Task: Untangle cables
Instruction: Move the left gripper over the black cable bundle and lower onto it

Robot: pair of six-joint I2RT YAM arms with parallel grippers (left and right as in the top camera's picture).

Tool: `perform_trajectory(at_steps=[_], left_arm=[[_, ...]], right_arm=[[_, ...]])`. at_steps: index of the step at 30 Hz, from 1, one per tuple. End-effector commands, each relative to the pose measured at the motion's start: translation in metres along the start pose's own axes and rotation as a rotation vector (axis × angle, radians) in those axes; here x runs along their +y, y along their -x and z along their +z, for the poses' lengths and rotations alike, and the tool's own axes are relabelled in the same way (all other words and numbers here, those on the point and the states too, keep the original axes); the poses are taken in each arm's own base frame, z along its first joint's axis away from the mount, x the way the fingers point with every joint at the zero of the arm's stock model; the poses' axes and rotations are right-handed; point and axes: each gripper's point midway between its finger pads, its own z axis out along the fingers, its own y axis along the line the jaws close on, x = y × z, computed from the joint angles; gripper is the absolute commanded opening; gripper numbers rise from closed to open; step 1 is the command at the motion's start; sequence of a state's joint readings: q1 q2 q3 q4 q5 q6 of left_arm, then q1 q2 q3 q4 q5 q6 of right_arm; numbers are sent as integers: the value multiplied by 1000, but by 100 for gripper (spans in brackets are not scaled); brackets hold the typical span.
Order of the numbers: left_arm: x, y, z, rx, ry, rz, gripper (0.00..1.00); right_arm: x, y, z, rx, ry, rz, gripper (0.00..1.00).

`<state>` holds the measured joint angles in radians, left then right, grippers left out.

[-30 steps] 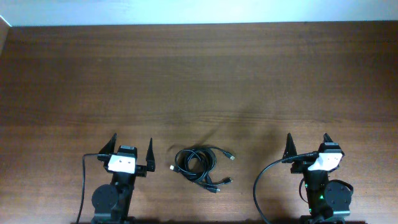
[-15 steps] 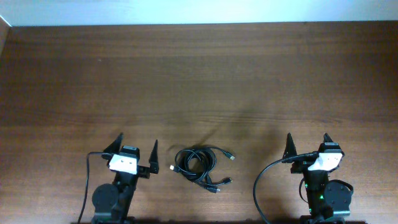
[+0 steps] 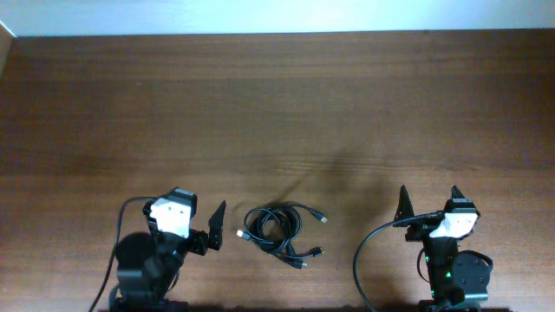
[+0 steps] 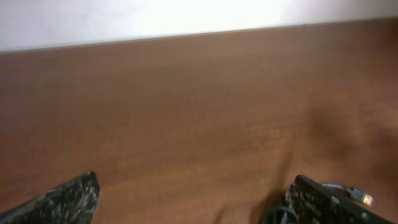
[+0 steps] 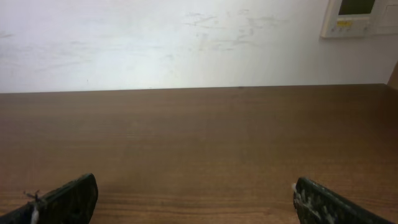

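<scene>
Tangled black cables (image 3: 277, 232) lie on the counter (image 3: 277, 104), just right of the left claw (image 4: 195, 180) and well left of the right claw (image 3: 429, 191); both claws gape wide, empty. Pinching several at once could pull the tangle tighter.

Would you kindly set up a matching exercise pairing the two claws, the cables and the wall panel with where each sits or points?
1. left claw
2. right claw
3. cable bundle
4. wall panel

a. on the white wall
b. open, angled toward the bundle
c. coiled on the table between the claws
d. open, facing straight ahead

Pairs: 1-b, 2-d, 3-c, 4-a.
</scene>
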<state>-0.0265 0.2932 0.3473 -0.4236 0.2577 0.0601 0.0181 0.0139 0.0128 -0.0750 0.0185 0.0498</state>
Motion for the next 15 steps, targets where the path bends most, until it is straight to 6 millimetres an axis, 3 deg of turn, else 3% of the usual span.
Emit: perform_trajectory(at_steps=[1,7,15], left_arm=[[-1,11,0,103,-18,-33,99],[-1,7,4,235,-33,-69,99],[-37,-5,14,409,-215,-47,99]], right_arm=[[-3,-2,0,1,-15,8,99],[-3,-2,0,1,-15,8,99],[-3,-2,0,1,-15,8,99]])
